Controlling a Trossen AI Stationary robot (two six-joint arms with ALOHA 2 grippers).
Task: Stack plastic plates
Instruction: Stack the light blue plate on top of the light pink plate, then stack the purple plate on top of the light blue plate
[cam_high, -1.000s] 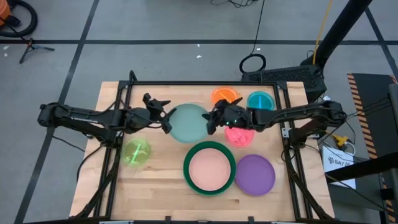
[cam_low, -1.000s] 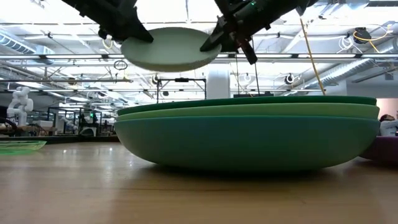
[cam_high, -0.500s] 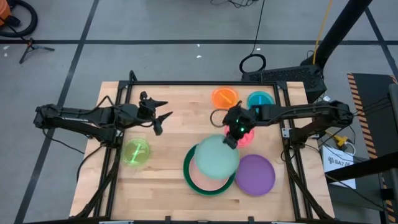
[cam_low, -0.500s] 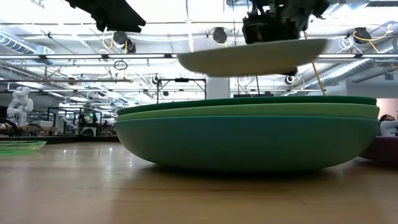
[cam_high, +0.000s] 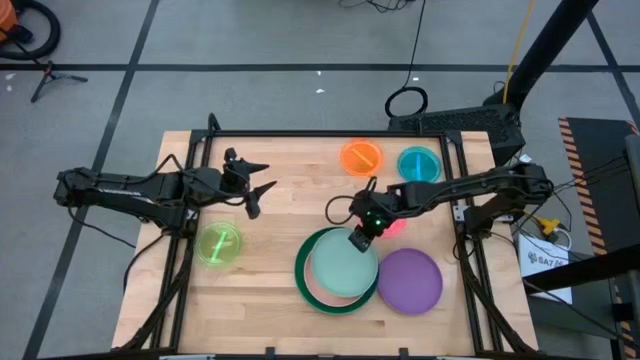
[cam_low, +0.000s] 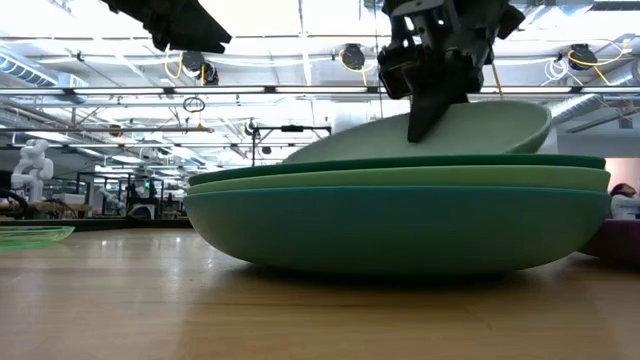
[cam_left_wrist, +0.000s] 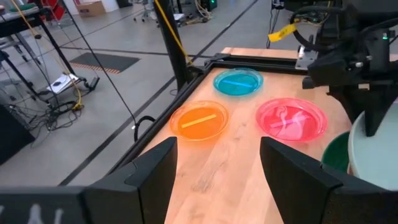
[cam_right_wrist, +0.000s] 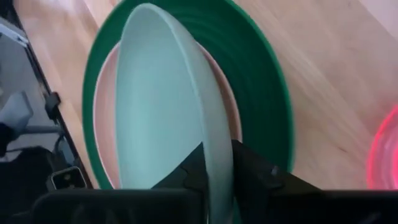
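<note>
Mint plate (cam_high: 343, 268) now down and tilted onto the pink plate (cam_high: 318, 287) in the dark green stack (cam_high: 300, 262), no longer airborne, right claw (cam_high: 358, 236) still clamped on its rim, left claw (cam_high: 258, 188) spread open over the surface (cam_high: 270, 310), so basically ready to release.

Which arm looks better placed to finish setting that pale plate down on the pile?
The right. Its end effector already grips the mint plate's rim, tilted onto the pink plate in the stack. The left end effector hangs open, far off.
</note>
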